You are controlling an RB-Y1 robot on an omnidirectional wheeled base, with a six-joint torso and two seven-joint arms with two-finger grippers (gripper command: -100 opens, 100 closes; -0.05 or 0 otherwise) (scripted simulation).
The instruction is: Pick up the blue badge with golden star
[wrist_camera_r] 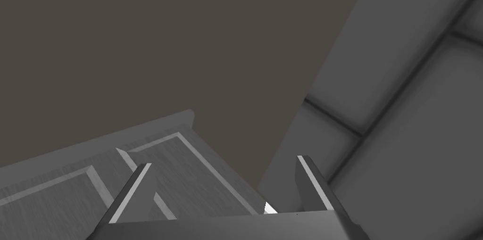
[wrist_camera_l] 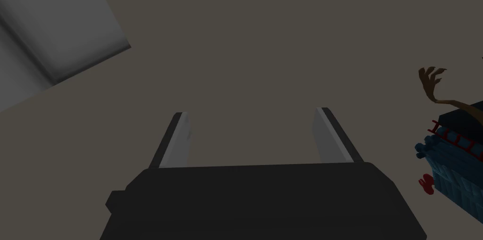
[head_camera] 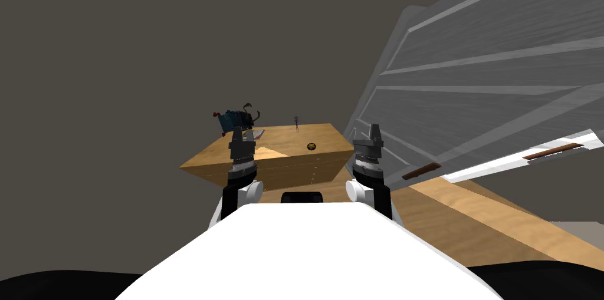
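A small round dark badge [head_camera: 311, 147] with a golden middle lies on the top of a wooden cabinet [head_camera: 277, 161], near its front right part. My left gripper [head_camera: 238, 132] is raised short of the cabinet's left front, to the left of the badge and apart from it. Its fingers [wrist_camera_l: 181, 133] stand open with nothing between them. My right gripper [head_camera: 374, 131] hangs just past the cabinet's right edge, also open and empty [wrist_camera_r: 221, 176].
A dark blue toy [head_camera: 236, 118] with brown claws and red bits sits at the cabinet's back left, well beyond my left gripper [wrist_camera_l: 453, 157]. A thin purple upright thing [head_camera: 296, 122] stands at the back. A grey panelled door [head_camera: 483, 90] rises at the right.
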